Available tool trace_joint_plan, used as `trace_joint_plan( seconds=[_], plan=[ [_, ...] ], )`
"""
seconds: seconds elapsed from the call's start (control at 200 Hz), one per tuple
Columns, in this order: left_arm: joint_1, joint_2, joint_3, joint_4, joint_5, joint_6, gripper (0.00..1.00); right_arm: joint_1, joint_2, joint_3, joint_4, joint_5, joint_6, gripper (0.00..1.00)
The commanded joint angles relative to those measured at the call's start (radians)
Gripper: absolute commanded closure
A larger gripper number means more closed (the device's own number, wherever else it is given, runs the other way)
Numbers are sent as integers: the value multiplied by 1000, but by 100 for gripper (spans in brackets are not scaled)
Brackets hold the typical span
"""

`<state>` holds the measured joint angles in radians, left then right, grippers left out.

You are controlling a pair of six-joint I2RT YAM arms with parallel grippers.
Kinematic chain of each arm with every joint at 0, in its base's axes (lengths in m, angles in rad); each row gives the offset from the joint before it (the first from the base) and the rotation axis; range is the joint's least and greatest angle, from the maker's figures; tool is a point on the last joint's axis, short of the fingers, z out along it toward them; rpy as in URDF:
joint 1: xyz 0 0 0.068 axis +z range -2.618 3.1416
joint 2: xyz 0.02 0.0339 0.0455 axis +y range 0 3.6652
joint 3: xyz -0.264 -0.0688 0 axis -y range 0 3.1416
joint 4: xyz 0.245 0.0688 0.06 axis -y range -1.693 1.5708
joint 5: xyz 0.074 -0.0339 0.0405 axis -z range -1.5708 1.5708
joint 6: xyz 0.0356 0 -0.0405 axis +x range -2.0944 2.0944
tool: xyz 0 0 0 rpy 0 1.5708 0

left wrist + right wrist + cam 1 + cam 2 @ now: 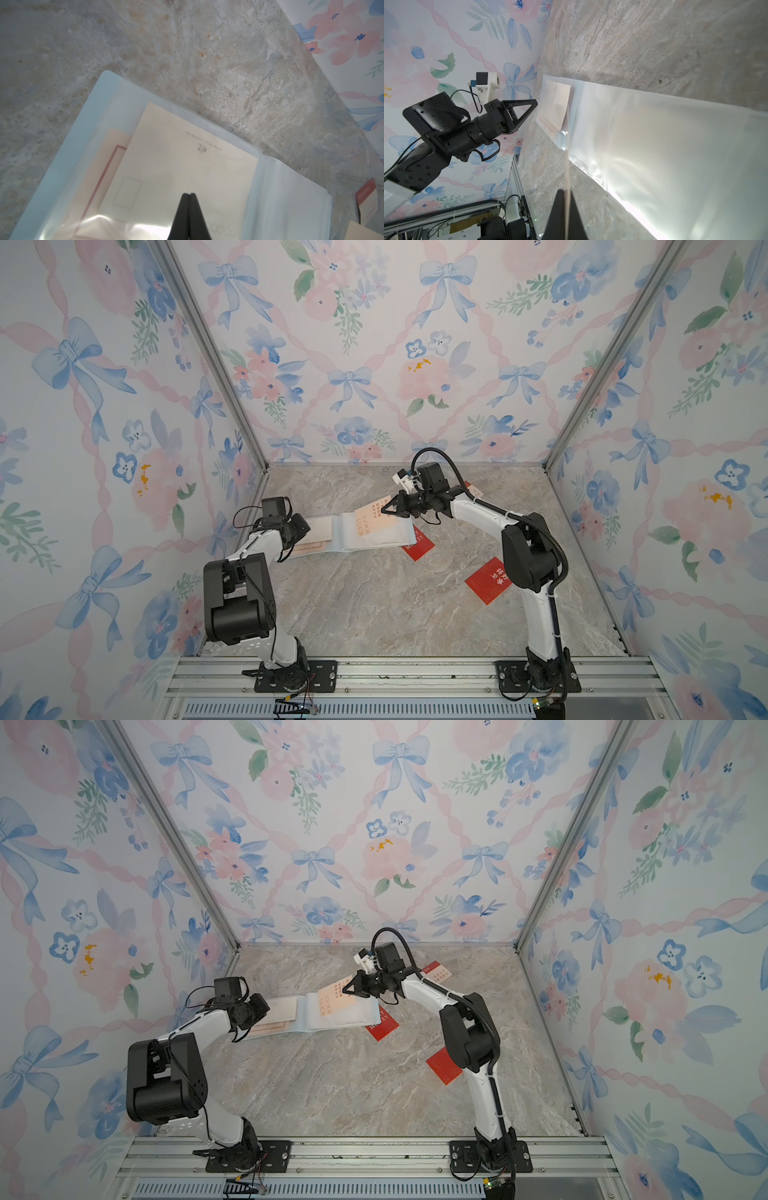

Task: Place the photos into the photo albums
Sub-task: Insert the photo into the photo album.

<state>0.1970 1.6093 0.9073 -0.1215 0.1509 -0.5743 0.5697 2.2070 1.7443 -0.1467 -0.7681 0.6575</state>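
Progress: the photo album [384, 538] lies open on the marble table [374, 614], toward the back left. 2 cream cards already sit in the sleeve of its left page, a postcard-back card [187, 162] overlapping a red-bordered card [104, 166].

The right gripper [383, 511] is clamped on a cream "GOOD LUCK" card [368, 517], held above the right page. In the right wrist view the card shows edge-on between the jaws. It is not yet in a sleeve.

The left gripper [188, 195] has its jaws pressed together with nothing visible between them, tips over the left page. I cannot tell whether it touches the film.

3 cards are loose on the table:
- The red "MONEY" card [419, 546] has a corner tucked under the album's right edge.
- The red Chinese-character card [487, 580] lies partly under the right arm's elbow.
- The red-and-cream card [436, 970] lies behind the right arm, near the back wall.

Judgement: 2 of 6 are in, 1 is in hand and 3 are waiting.

Edges and room:
- Glare hides the sleeve mouth on the right page, so I cannot tell which edge opens.
- The table in front of the album is wide and bare, good room for the arms to swing.
- The back wall is close behind the album.
- The "MONEY" card would likely shift if the album slides.
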Motion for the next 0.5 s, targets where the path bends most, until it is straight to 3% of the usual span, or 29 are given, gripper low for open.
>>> trace_joint_plan(
  seconds=[0.0, 0.285, 0.495],
  plan=[
    [10, -16, -22, -16, -69, 27, 95, 32, 64, 32, 121, -4, 119, 99],
    [28, -54, -62, -6, -165, 22, 96, 79, 192, 153, 212, -3, 231, 99],
    [47, -56, -87, 24, -171, 12, 96, 67, 189, 111, 236, 14, 244, 99]
  ],
)
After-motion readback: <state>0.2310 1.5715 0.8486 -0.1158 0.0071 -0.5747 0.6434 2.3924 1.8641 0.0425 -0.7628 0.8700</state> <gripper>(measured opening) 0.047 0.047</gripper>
